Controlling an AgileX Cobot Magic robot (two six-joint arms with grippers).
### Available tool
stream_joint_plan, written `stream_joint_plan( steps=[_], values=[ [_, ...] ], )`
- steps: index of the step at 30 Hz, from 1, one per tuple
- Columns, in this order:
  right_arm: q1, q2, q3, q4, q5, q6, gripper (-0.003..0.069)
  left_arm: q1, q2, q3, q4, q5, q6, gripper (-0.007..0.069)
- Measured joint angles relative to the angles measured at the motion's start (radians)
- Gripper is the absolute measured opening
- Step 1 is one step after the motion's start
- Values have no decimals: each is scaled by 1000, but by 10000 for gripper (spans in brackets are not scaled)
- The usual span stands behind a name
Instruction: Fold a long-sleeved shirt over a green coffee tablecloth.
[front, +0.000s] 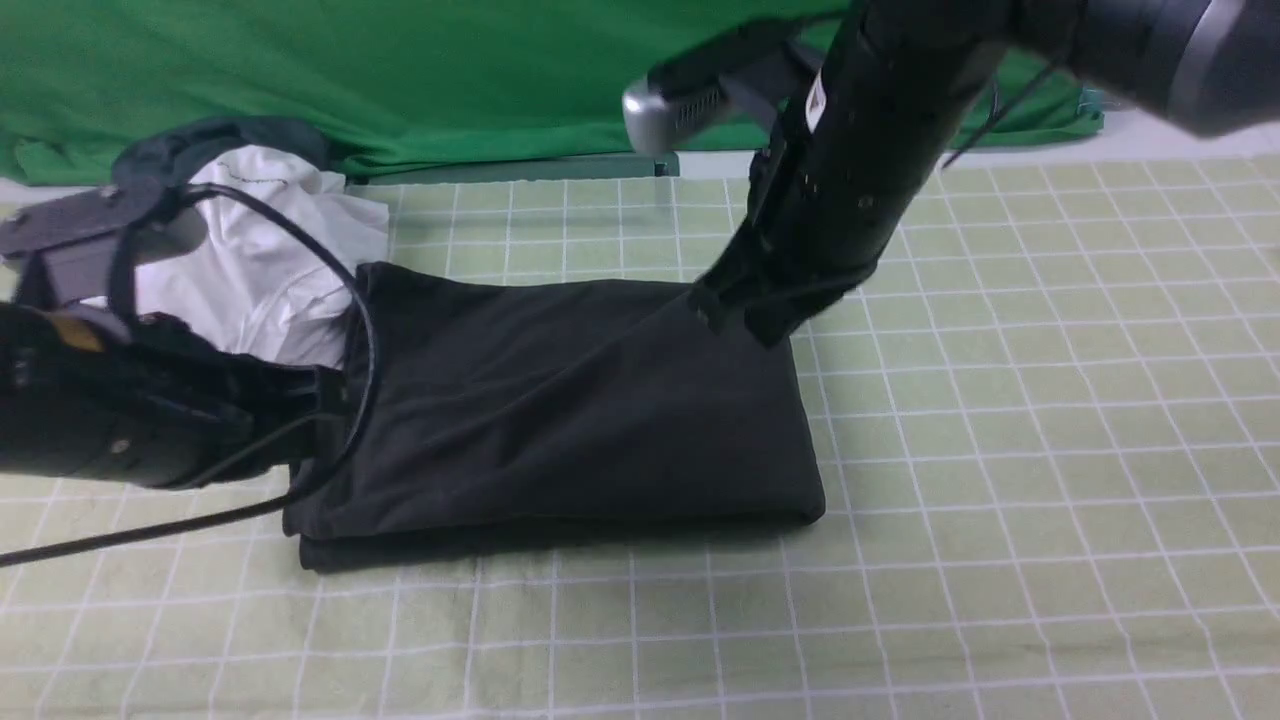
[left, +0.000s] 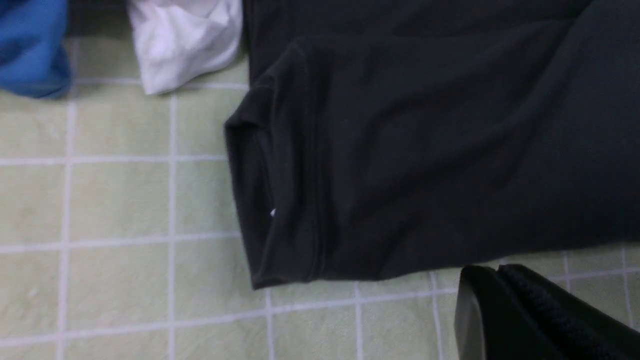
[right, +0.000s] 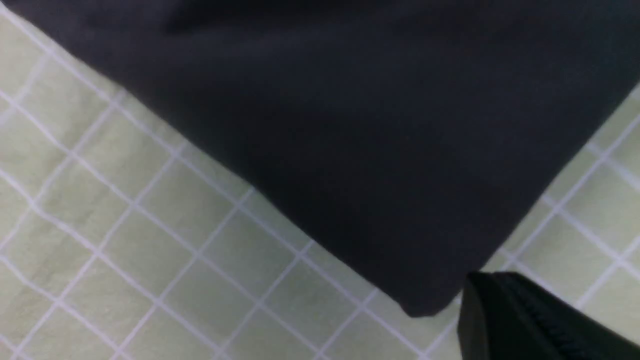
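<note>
The long-sleeved shirt (front: 560, 410) lies folded into a thick black rectangle on the green coffee tablecloth (front: 1050, 420), between the two arms.

The right gripper (front: 745, 305) comes down at the shirt's far right corner; in the front view its dark tips sit on or just above the cloth edge, and the jaws are shut together. The right wrist view shows two dark fingers shut together just beside a rounded shirt corner (right: 425, 300), seemingly not pinching it.

The left gripper (front: 325, 395) hovers well above the shirt's left edge, its tips lost black against black, but its jaws are shut too. The left wrist view shows two fingers shut together over bare tablecloth, just clear of the shirt's hem.

Only the left wrist view reveals the ribbed, doubled edge of the shirt with a tiny white fleck (left: 272, 212), plus a blue garment (left: 32, 47) beyond the jaws. The white garment (front: 265, 260) appears there and in the front view, beside the shirt. Only the front view shows the plain green fabric (front: 400, 70) at the back.
</note>
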Motion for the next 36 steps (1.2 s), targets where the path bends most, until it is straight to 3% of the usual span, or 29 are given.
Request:
stream_joint_plan(
  steps=[5, 10, 13, 19, 29, 36],
  values=[
    [0, 2, 133, 35, -114, 2, 2, 0, 211, -74, -151, -24, 146, 11],
    [0, 2, 210, 42, -220, 29, 2, 0, 381, -148, -200, -66, 217, 11],
    [0, 13, 221, 44, -253, 32, 2, 0, 436, -160, -176, -76, 193, 11],
    [0, 101, 222, 46, -287, 50, 2, 0, 472, -136, -43, -114, 24, 11],
    [-13, 144, 221, 30, -230, 67, 2, 0, 411, -96, 2, -117, -1, 11],
    [-15, -19, 224, -2, -181, 74, 2, 0, 174, -96, 6, -57, -3, 11]
  ],
)
